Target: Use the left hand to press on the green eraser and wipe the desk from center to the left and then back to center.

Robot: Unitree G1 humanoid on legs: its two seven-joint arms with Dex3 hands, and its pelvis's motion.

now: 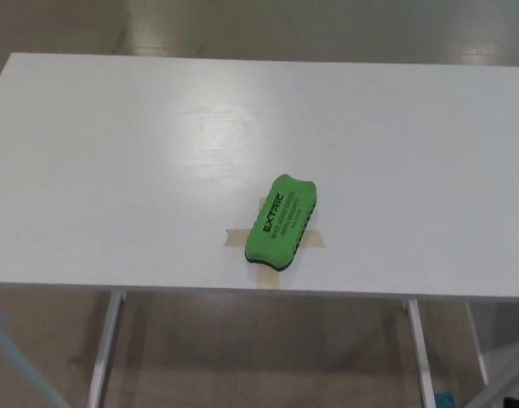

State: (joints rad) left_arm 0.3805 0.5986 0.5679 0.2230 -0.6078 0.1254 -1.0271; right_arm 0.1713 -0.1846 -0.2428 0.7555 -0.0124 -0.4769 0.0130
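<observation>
White worktop point(115, 170) is bare except the green eraser point(282, 220), lying diagonally on a tan tape cross point(273, 239) near the front edge. Neither hand shows, so you can't tell the fingers' state. Off-centre pressure may skid it over the edge.

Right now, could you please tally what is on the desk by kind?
Green eraser: 1
Tape cross under the eraser: 1
Robot hands: 0
Total on the white desk: 2
</observation>
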